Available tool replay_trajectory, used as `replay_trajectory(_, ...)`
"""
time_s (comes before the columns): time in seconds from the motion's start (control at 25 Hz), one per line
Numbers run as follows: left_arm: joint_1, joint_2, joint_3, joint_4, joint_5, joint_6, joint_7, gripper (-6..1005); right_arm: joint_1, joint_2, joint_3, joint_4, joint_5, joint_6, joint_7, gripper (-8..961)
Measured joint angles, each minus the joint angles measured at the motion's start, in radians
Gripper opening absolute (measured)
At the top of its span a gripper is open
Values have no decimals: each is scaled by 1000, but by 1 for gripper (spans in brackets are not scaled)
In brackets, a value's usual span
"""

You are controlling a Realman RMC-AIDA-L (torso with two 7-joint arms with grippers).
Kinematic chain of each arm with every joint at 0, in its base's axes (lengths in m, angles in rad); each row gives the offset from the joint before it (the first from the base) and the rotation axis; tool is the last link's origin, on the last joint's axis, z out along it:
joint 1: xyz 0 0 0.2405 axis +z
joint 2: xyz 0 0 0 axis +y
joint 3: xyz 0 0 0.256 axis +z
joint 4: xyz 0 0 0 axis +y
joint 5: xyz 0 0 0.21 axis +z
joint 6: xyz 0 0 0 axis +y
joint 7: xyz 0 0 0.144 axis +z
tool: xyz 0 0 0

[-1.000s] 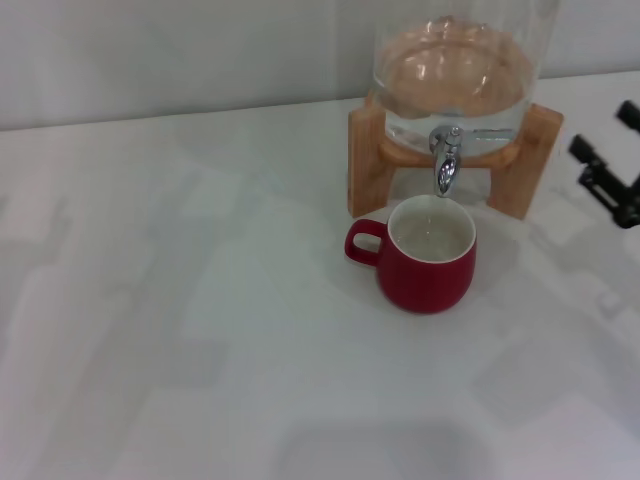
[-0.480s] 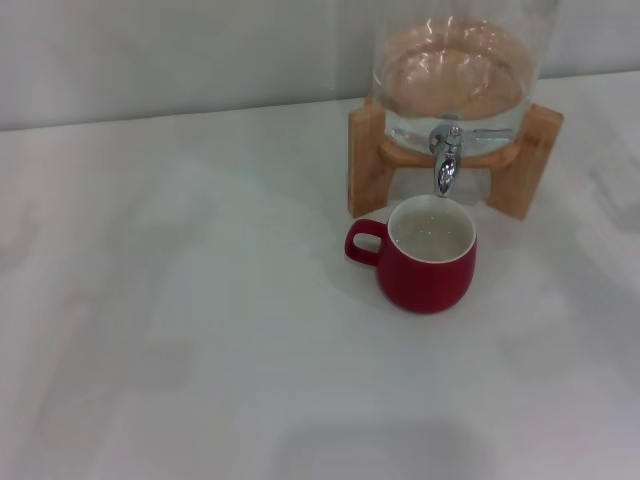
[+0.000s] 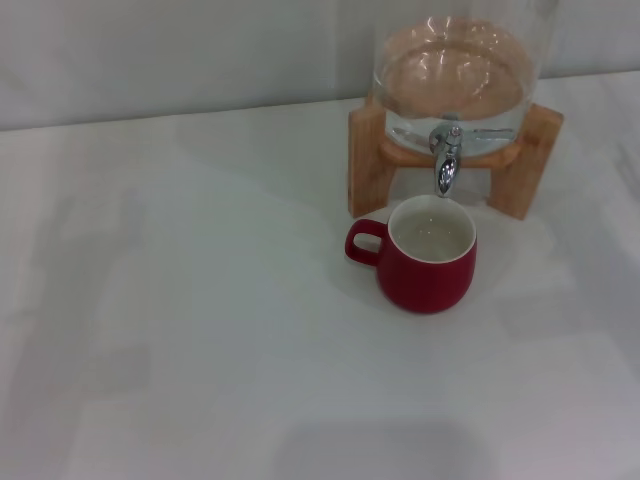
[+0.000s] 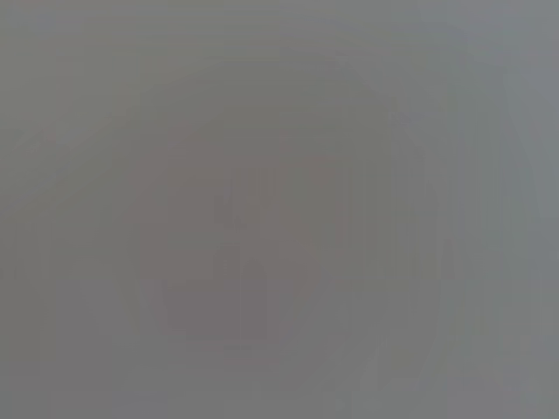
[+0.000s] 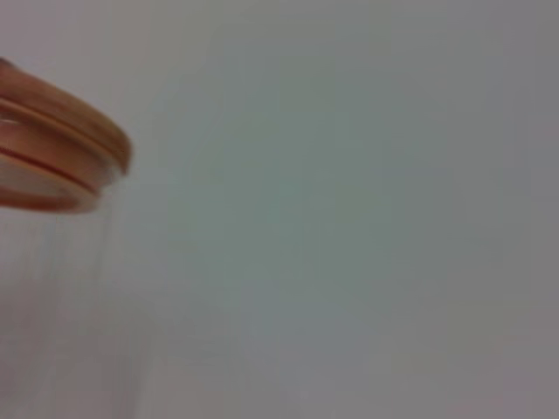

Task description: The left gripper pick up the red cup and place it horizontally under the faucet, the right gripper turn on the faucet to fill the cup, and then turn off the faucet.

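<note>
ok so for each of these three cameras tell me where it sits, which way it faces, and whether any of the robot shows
Head view: sits high, facing forward and down at the squat dark-red ceramic cup standing under the small chrome faucet of the clear glass dispenser on its wooden stand; no arm or gripper shows.
Left wrist view: a blank grey field; its aim cannot be told, and no part of the robot shows.
Right wrist view: looks from beside the dispenser at its wooden lid rim and glass wall; no fingers show.
Shared: head and right wrist views both show the dispenser.
</note>
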Motion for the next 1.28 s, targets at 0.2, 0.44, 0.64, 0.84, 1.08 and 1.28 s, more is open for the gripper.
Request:
replay_trajectory(0.2, 4, 1, -2, 0, -6, -21, 0, 748, 8, 0, 1, -3, 19, -8, 2, 617)
replay_trajectory(0.44, 5, -1, -3, 0, -7, -39, 1, 747, 7, 1, -3, -9, 21, -8, 12, 617)
replay_trajectory(0.64, 14, -2, -1, 3, -4, -64, 0, 747, 0, 4, -8, -17, 21, -4, 14, 617)
replay_trajectory(0.84, 17, -1, 2, 2, 0, -65, 0, 747, 2, 4, -8, -24, 21, -1, 15, 617)
replay_trajectory(1.08, 12, 0, 5, 1, 1, -72, 0, 747, 5, 5, -7, -24, 21, -1, 15, 617)
replay_trajectory(1.28, 10, -1, 8, 1, 2, -86, 0, 747, 1, 6, -5, -24, 22, 0, 15, 617)
